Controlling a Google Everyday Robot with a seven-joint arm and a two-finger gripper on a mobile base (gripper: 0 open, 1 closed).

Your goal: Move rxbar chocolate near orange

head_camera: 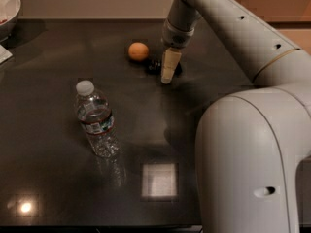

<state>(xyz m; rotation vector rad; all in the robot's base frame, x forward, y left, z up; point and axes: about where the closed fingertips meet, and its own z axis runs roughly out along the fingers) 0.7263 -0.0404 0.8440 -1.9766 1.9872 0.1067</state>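
The orange [138, 51] lies on the dark table [58, 178] toward the back. The rxbar chocolate [155, 66] shows only as a small dark shape on the table just right of the orange, partly hidden behind my gripper. My gripper [167, 76] hangs from the arm that reaches in from the upper right. Its tip is down at the table, right against the bar's right side and a short way right of the orange. It is open and does not hold the bar.
A clear water bottle [96, 119] with a white cap stands upright at the left centre. A white bowl [8, 8] sits at the far left corner, with a white item [3, 55] at the left edge. My arm's large white body [248, 164] fills the right foreground.
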